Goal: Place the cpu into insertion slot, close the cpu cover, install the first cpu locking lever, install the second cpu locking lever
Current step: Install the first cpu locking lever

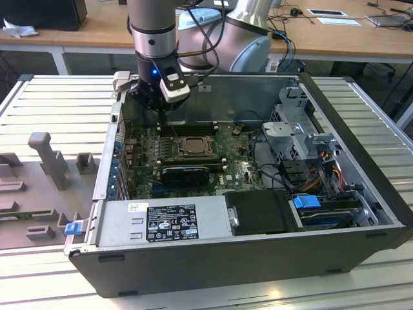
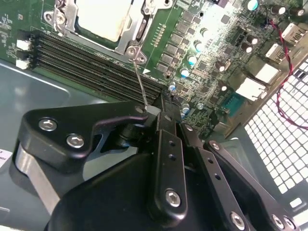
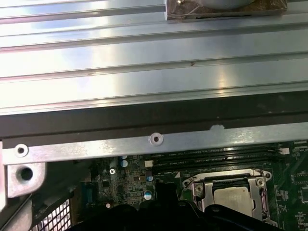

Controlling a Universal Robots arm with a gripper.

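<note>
open pc case (image 1: 361,161), cpu (image 1: 192,147) in insertion slot (image 1: 169,150), cover down

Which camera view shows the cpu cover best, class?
The first wrist view: the cpu cover appears almost whole, closed around the silver cpu, with only its near edge cut off. The second wrist view crops it to one side and corner. The exterior view shows it whole but far off, to the right of the claw.

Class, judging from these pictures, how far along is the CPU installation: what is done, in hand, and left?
Done: the cpu sits in the insertion slot, with the cpu cover lying over it. In hand: the gripper is at the tip of a thin locking lever that sticks out from the slot's corner. Left: that lever is not yet latched.
</note>
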